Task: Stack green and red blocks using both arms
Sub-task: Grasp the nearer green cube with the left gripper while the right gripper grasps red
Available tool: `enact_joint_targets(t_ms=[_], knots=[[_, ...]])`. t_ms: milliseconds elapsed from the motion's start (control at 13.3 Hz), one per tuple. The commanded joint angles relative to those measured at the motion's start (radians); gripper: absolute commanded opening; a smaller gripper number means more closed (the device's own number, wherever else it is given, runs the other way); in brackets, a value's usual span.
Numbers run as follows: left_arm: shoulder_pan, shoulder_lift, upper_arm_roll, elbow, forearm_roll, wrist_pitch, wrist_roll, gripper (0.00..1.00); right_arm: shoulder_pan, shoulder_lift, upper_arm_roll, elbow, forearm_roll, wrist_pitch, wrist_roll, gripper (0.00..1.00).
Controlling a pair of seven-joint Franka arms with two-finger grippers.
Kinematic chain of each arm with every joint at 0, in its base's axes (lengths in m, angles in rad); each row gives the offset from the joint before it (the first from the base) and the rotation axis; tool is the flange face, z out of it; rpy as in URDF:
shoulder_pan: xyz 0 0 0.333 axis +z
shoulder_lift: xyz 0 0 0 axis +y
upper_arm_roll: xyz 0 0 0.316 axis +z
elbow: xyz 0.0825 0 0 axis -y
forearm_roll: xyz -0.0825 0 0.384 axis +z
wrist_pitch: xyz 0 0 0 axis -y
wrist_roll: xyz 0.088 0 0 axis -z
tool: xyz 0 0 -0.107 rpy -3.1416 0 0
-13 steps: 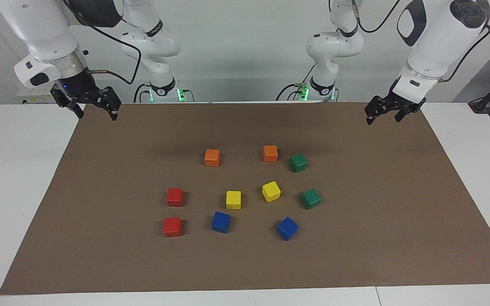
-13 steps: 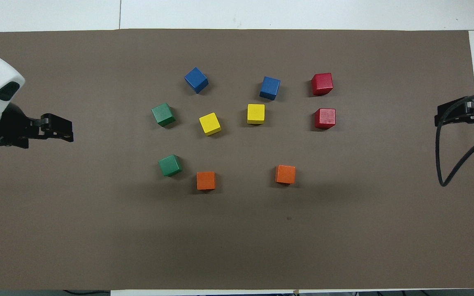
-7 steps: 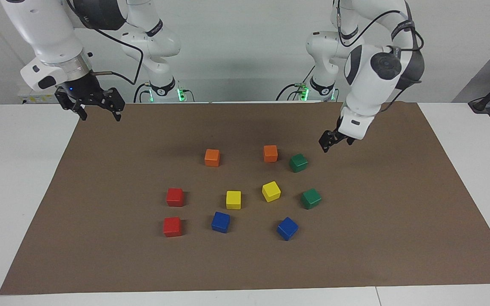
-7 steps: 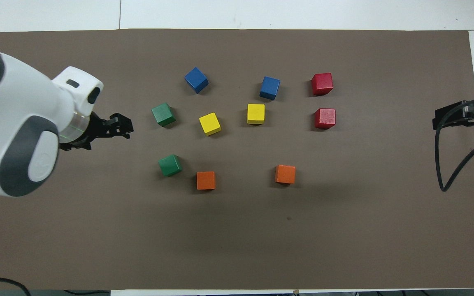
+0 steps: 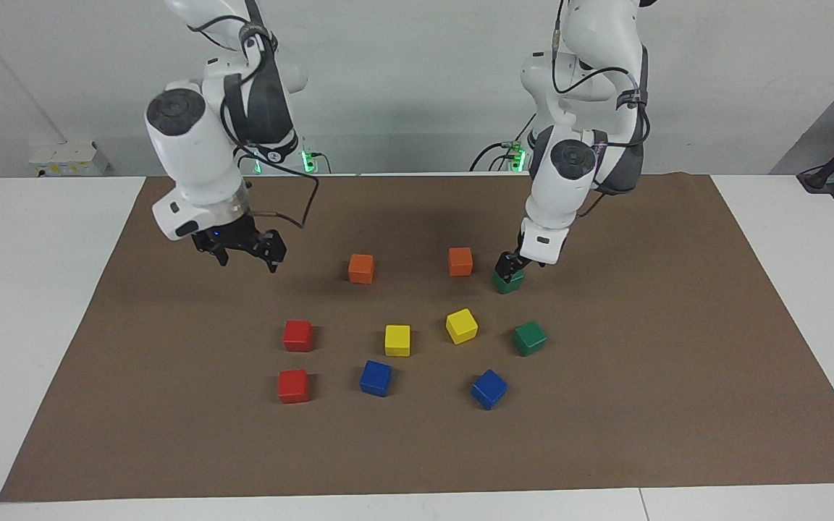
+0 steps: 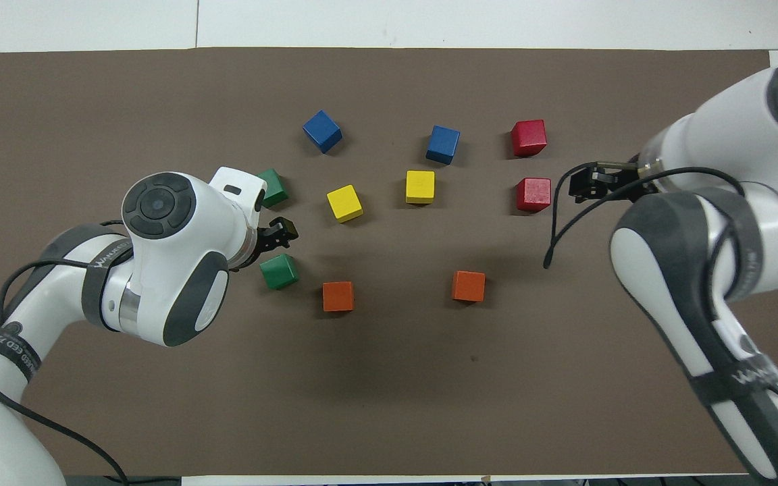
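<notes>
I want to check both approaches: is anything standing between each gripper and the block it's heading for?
Nothing visible does. The left gripper is still above the nearer green block, beside an orange block that isn't in its path. The right gripper hangs over bare brown mat; open mat separates it from the red blocks.

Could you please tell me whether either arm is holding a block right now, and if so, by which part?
Nothing is lifted. The left tool is still above the nearer dark green matte cube, open and not gripping it. The right tool hangs open, empty.
</notes>
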Motion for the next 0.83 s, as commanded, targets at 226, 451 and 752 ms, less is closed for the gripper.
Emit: enact_joint_targets(t_ms=[226, 451, 752], knots=[[-0.056, 0.043, 0.016, -0.073, 0.013, 0.138, -0.035, 1.00, 0.024, 0.179, 0.002, 0.019, 0.006, 0.171, 0.140, 1.00], [-0.066, 0.077, 0.016, -0.073, 0.016, 0.167, 0.003, 1.00, 0.027, 0.220, 0.002, 0.019, 0.006, 0.208, 0.148, 1.00], [-0.066, 0.080, 0.016, -0.086, 0.016, 0.155, 0.050, 0.79, 0.076, 0.251, 0.001, 0.022, -0.009, 0.257, 0.149, 1.00]])
